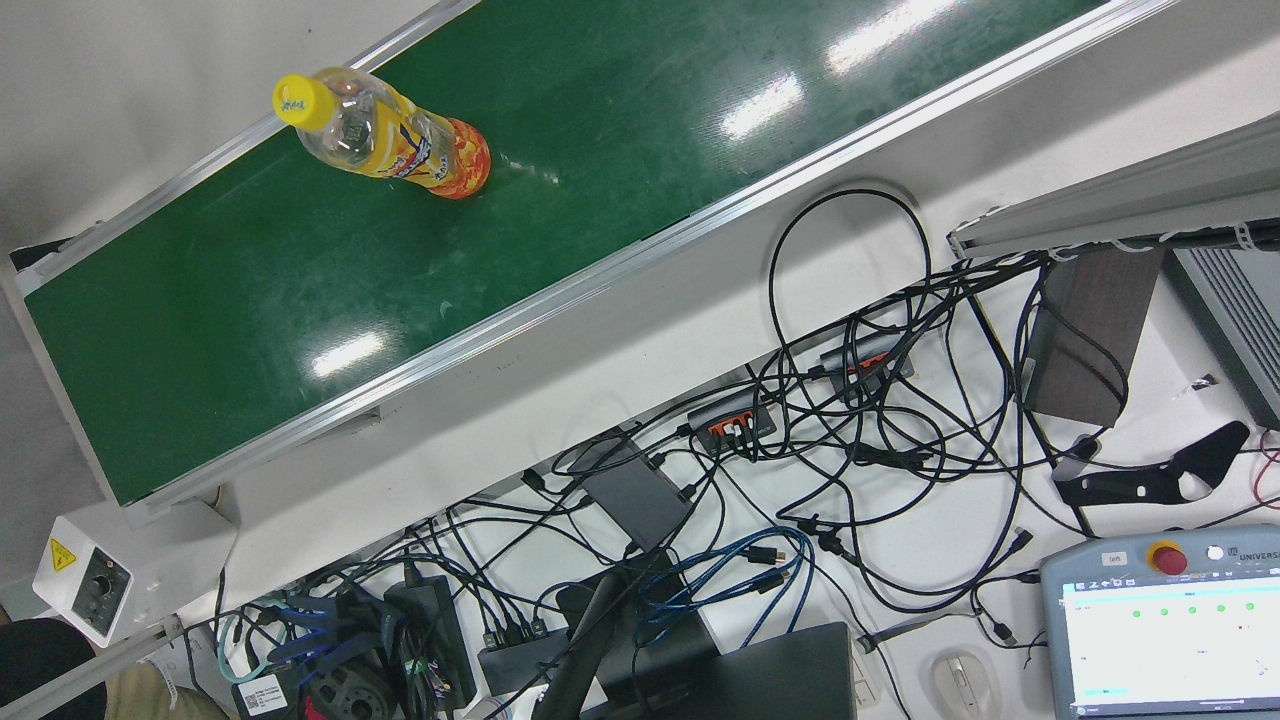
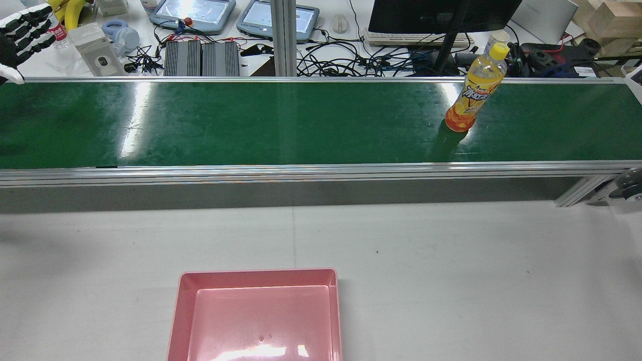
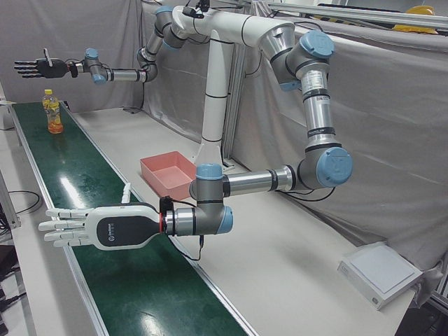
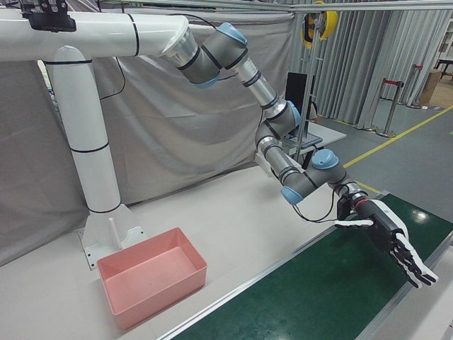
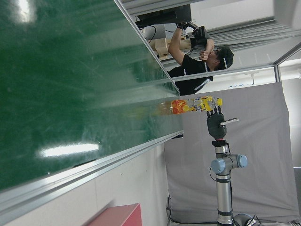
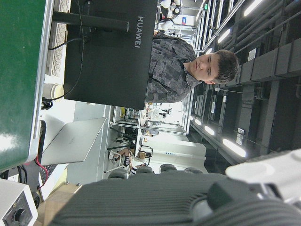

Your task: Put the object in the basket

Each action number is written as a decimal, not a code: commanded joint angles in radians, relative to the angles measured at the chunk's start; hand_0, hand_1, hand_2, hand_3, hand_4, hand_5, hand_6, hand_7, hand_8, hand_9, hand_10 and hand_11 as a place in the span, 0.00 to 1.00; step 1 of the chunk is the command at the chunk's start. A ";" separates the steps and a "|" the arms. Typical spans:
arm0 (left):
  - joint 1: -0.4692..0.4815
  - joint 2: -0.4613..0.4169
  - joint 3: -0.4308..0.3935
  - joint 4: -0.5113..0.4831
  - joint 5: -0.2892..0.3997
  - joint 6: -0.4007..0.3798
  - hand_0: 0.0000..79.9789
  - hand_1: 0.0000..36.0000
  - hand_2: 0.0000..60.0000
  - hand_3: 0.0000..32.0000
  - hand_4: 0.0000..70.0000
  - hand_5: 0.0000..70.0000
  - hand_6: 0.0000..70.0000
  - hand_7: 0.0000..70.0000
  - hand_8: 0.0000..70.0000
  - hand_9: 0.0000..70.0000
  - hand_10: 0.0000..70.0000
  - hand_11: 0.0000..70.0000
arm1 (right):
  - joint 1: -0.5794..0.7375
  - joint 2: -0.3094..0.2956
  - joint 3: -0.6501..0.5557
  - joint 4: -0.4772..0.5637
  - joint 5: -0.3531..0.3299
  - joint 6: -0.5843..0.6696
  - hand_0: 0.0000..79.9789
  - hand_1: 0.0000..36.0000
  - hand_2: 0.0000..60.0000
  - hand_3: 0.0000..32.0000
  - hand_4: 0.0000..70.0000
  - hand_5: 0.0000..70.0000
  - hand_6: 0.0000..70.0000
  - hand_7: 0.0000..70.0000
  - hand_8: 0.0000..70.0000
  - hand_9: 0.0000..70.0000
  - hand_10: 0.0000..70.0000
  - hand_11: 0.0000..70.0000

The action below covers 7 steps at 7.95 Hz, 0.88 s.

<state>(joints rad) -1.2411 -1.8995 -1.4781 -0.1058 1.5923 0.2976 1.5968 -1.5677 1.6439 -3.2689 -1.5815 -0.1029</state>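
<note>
- Stretching across your station, the green conveyor belt (image 2: 301, 125) fills the rear view, which catches only your left hand (image 2: 20, 37) at the belt's far-left edge and misses the right hand altogether.
- Looking from the corner, the left-front view alone shows you both arms reaching out over the belt from the white table (image 2: 451, 260).
- Sitting empty on that table, the pink basket (image 2: 258, 278) lies on the robot's side of the belt, well apart from both hands.
- Your left hand is flat, fingers straight and fanned wide, holding nothing, its fingertips past the belt's operator-side rail.
- Your right hand (image 3: 38, 68) hangs at the other end, fingers likewise stretched wide and empty, level with the cap and apart from the bottle.
- Standing upright on the belt about midway between the rails, the orange drink bottle (image 1: 390, 135) with its yellow cap is touched by nothing.
- The front and rear views show you the tangle of cables (image 1: 850, 430) and a teach pendant (image 1: 1160, 620) on the desk beyond the belt, while the right hand view shows a black monitor (image 6: 108, 52).
</note>
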 commanded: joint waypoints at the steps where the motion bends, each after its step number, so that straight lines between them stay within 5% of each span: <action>1: 0.000 -0.001 -0.002 0.000 0.000 0.000 0.73 0.18 0.00 0.00 0.10 0.15 0.00 0.00 0.01 0.01 0.04 0.09 | 0.000 0.000 0.001 0.000 0.000 -0.001 0.00 0.00 0.00 0.00 0.00 0.00 0.00 0.00 0.00 0.00 0.00 0.00; 7: 0.000 -0.003 -0.004 0.005 0.000 0.000 0.73 0.20 0.00 0.00 0.11 0.15 0.00 0.00 0.01 0.01 0.04 0.08 | 0.000 0.000 0.004 0.000 0.000 0.000 0.00 0.00 0.00 0.00 0.00 0.00 0.00 0.00 0.00 0.00 0.00 0.00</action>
<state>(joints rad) -1.2410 -1.9013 -1.4826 -0.1037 1.5923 0.2976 1.5969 -1.5677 1.6449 -3.2689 -1.5815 -0.1030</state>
